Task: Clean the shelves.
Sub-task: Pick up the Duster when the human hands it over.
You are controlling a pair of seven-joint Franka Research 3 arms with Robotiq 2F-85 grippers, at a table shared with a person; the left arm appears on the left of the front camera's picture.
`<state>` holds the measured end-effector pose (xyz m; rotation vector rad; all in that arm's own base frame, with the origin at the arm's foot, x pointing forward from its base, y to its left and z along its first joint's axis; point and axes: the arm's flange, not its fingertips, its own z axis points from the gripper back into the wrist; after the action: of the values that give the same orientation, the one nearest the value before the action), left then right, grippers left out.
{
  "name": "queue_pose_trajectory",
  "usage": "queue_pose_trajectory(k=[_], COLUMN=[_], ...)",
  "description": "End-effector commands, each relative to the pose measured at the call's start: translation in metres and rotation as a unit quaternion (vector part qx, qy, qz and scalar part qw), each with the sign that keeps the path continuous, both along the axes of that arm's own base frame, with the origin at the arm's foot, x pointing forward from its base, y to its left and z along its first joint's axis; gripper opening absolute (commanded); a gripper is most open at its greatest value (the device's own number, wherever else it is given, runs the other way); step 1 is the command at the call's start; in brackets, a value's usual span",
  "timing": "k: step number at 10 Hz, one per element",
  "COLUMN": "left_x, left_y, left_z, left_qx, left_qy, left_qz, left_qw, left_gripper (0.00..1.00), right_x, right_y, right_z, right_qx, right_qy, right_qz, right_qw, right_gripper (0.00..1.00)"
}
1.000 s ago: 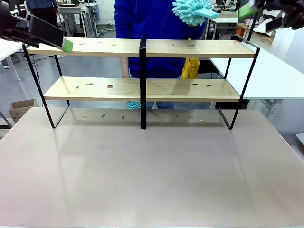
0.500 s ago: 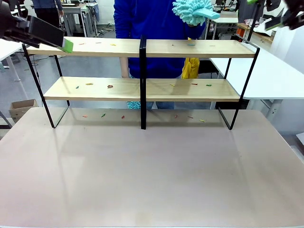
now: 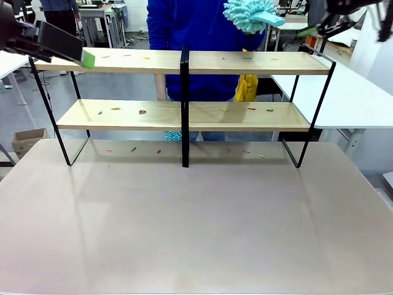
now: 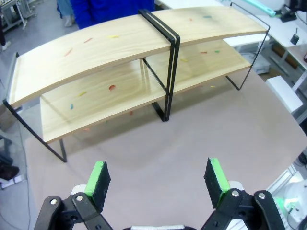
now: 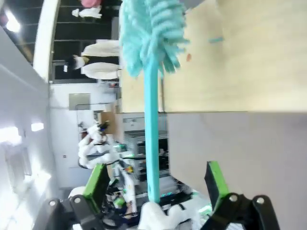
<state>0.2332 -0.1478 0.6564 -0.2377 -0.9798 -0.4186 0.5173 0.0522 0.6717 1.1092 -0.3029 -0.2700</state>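
On the right gripper [image 5: 154, 184]: green pads [image 5: 96, 184] spread as wide as possible, pinching nothing. Straight ahead, in line with the gap between them, the turquoise handle of the duster [image 5: 151, 96], touching neither pad. In the front view, held high, above and to the right of the shelves [image 3: 258, 62], with a small gap left to the end of the handle. Fluffy head of the duster above the right half of the shelves, in front of the person [image 3: 202, 37] standing behind them. Cannot tell what supports the duster, no hand being visible on it.

On the left gripper [image 4: 157, 177]: fingers also spread, with nothing between them. Placed at the left end of the shelves, at the level of the upper board; both pads well in front of that board, not touching it.

Shelves upright on the far part of the table [image 3: 196, 233], both boards in place. Small coloured scraps [image 3: 142, 112] scattered on the upper board, on the lower board and on the table just under the shelves. Yellow cloth [image 3: 247, 88] hanging behind the shelves, right of the central post.

Judged from this: nothing cleaned so far, work only at its beginning. Left to do: closing on the handle, taking the duster, then sweeping both boards from end to end, probably also the strip under the shelves.
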Motion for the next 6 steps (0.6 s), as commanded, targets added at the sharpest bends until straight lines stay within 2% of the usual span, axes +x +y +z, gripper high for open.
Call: queue_pose_trajectory(k=[1, 3, 6], left_x=[-0.001, -0.001, -0.001], left_y=[0.000, 0.000, 0.000], left_z=[0.000, 0.000, 0.000], left_qx=[0.000, 0.000, 0.000], left_qy=[-0.002, -0.002, -0.002], left_qz=[0.001, 0.001, 0.001], left_qw=[1.000, 1.000, 1.000], left_gripper=[1.00, 1.00, 1.00], right_x=[0.039, 0.051, 0.051], right_y=[0.005, 0.016, 0.025], right_z=[-0.007, -0.015, -0.021], right_qx=[0.019, 0.062, 0.069], right_qy=[0.005, -0.030, -0.016], right_qz=[-0.014, 0.008, 0.037], right_qw=[1.000, 0.998, 0.997], right_gripper=[1.00, 1.00, 1.00])
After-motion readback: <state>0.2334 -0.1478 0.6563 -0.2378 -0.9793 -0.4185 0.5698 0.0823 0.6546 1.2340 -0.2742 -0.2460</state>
